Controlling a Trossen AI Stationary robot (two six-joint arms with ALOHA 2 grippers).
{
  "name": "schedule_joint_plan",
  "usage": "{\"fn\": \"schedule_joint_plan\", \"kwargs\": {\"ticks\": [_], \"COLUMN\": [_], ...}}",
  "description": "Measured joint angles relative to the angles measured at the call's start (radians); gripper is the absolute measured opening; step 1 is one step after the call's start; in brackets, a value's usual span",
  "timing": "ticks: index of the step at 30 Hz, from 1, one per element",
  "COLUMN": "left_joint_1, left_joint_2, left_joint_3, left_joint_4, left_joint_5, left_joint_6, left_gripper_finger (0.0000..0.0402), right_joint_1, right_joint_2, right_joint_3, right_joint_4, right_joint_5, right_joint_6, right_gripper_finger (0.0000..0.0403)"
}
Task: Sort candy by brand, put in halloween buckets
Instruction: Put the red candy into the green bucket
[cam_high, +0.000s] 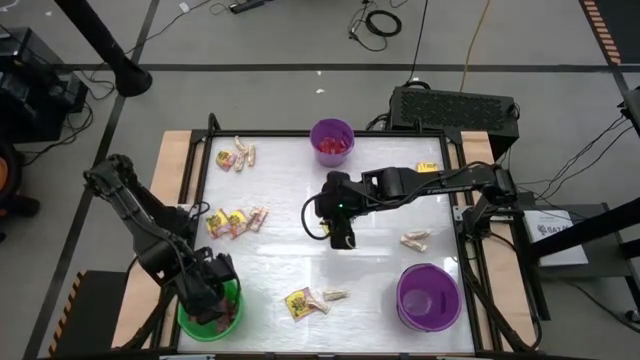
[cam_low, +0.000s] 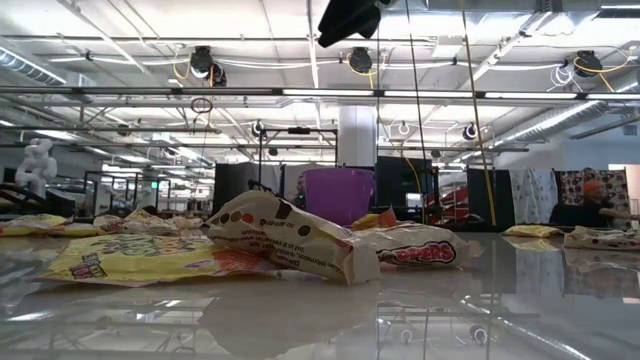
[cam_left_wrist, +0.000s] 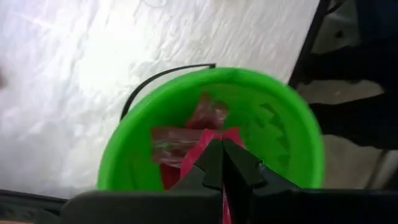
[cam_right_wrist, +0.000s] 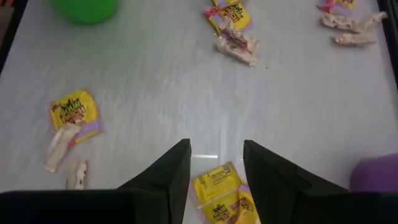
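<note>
The candy is small and light. The wrappers look thin and crinkly, so they will bend and may slide on the shiny table (cam_high: 380, 260). The best place to pinch a flat packet is probably across its middle or along one edge, with the fingers pushed down close to the table top.

The left gripper (cam_left_wrist: 222, 163) hangs right over the green bucket (cam_left_wrist: 292, 134). Its fingers are pressed together on a flat red packet (cam_left_wrist: 200, 148), which pokes out just above the red candy already lying in the bucket.

The right gripper (cam_right_wrist: 216, 163) hovers over the middle of the table with its fingers spread apart and nothing between them. A yellow packet (cam_right_wrist: 217, 186) lies on the table just under the gap.

More yellow packets and pale twisted pieces lie in little heaps around the table. One purple bucket (cam_high: 332, 141) stands at the far edge with red candy inside. The other purple bucket (cam_high: 429, 297) stands near the right arm's side.
</note>
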Motion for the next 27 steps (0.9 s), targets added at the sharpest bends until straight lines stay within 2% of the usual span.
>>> {"fn": "schedule_joint_plan", "kwargs": {"ticks": [6,13,20,23,27], "left_joint_1": [0.001,0.001,0.003,0.012,0.023], "left_joint_2": [0.000,0.000,0.000,0.000,0.000], "left_joint_3": [-0.031,-0.041,-0.041,-0.041,-0.041], "left_joint_4": [0.006,0.004,0.002,0.002,0.003], "left_joint_5": [-0.013,-0.013,-0.008,-0.006,0.003], "left_joint_6": [0.142,0.368,0.457,0.454,0.432], "left_gripper_finger": [0.0014,0.0017,0.0023,0.0050,0.0106], "right_joint_1": [-0.002,-0.002,-0.002,-0.002,-0.002], "right_joint_2": [0.000,0.000,0.000,0.000,0.000], "right_joint_3": [0.000,-0.001,-0.001,-0.001,-0.001], "right_joint_4": [-0.008,-0.096,-0.197,-0.206,-0.208], "right_joint_5": [0.002,0.005,0.005,0.005,0.005], "right_joint_6": [0.131,0.256,0.327,0.322,0.300], "right_gripper_finger": [0.0141,0.0141,0.0141,0.0141,0.0141]}}
